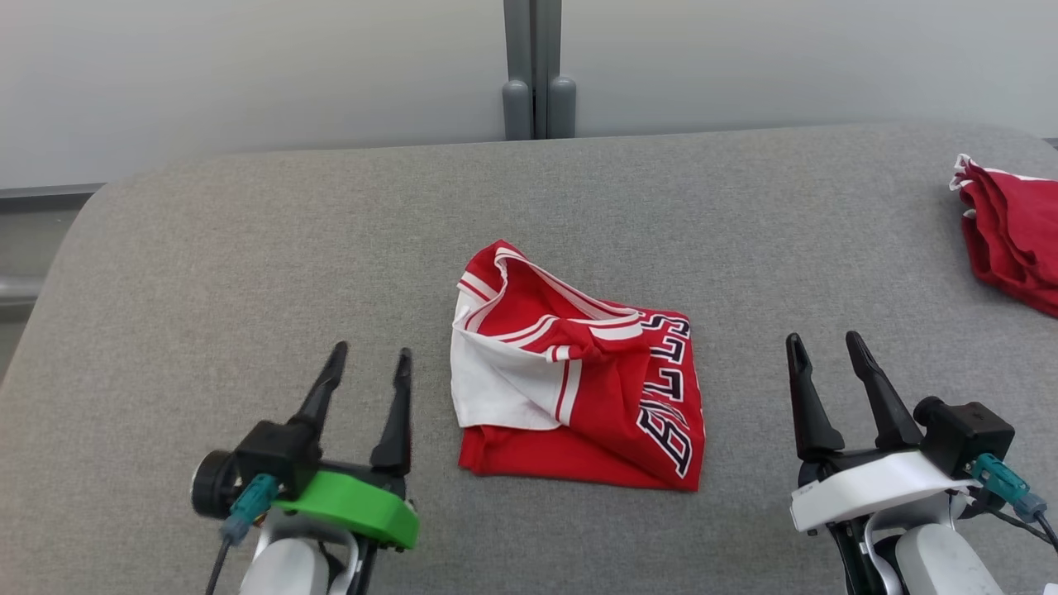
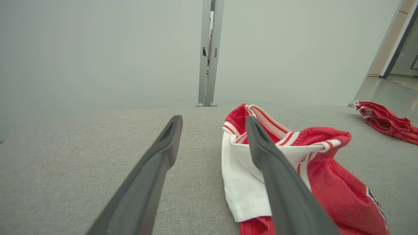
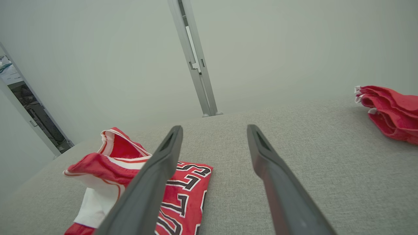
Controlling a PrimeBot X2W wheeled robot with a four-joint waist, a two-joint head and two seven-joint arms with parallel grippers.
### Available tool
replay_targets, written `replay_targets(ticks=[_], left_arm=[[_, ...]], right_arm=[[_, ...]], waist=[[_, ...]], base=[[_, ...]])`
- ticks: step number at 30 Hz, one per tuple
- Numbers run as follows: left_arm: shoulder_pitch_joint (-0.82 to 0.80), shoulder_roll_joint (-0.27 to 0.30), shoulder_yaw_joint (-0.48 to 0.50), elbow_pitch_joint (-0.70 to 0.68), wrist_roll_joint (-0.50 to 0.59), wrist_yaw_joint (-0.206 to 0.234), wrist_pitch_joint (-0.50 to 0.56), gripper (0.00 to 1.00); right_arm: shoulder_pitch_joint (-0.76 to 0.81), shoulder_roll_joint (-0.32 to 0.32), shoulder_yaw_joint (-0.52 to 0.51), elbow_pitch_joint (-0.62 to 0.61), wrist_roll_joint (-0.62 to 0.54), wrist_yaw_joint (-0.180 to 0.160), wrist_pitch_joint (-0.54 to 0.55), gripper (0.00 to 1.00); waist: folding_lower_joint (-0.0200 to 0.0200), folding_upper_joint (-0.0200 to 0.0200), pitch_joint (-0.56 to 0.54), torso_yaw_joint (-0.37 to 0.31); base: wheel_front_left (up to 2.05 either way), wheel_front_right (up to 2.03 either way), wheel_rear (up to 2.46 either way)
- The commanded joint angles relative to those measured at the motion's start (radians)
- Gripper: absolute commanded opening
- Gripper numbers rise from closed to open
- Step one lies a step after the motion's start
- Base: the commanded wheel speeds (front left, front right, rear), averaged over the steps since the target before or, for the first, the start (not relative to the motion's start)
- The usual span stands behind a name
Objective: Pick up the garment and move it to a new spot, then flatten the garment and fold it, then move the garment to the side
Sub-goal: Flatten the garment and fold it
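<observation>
Head view: a red garment [image 1: 579,397] is seen crumpled at the middle of a grey cloth-covered table [image 1: 248,264]. It is loosely bunched rather than flat. A white panel is turned out at its 9 o'clock side, red-and-white striped trim is gathered across the top, and dark white-edged lettering runs along the 3 o'clock edge. The left gripper [image 1: 372,351] is held at 7 o'clock and the right gripper [image 1: 824,339] at 5 o'clock. Both sets of dark fingers are spread apart, nothing is held between them, and both stand clear of the fabric. A second red cloth [image 1: 1012,240] is heaped at 2 o'clock, well apart from the garment, and a grey post [image 1: 537,74] stands at 12 o'clock.

Left wrist view: the two fingers are shown parted above the bare table. The garment is placed at 4 o'clock, partly behind the right-hand finger, with its white panel and striped trim facing the camera. The second cloth is seen far off at 2 o'clock.

Right wrist view: the fingers are again seen wide apart and empty. The garment lies at 8 o'clock, its lettered red face upward beside the left-hand finger. The second cloth is seen at 2 o'clock.
</observation>
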Motion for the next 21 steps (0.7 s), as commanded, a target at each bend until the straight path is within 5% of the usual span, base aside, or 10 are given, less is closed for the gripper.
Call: replay_targets(ticks=[1, 10, 21], left_arm=[[-0.032, 0.002, -0.027, 0.002, 0.009, -0.004, -0.002, 1.00], [-0.207, 0.003, -0.300, 0.114, -0.028, -0.004, 0.002, 1.00], [-0.289, 0.017, -0.377, 0.297, -0.046, 0.005, 0.056, 1.00]], right_arm=[[0.005, 0.002, 0.003, -0.001, -0.010, 0.000, -0.004, 1.00], [-0.021, 0.009, 0.022, 0.003, -0.020, 0.000, -0.004, 1.00], [-0.029, 0.024, -0.006, -0.011, -0.024, 0.000, -0.004, 1.00]], waist=[[0.0000, -0.0001, 0.002, -0.003], [0.0000, -0.0001, 0.028, -0.066], [0.0000, -0.0001, 0.075, -0.157]], base=[[0.00, 0.00, 0.00], [0.00, 0.00, 0.00], [0.00, 0.00, 0.00]])
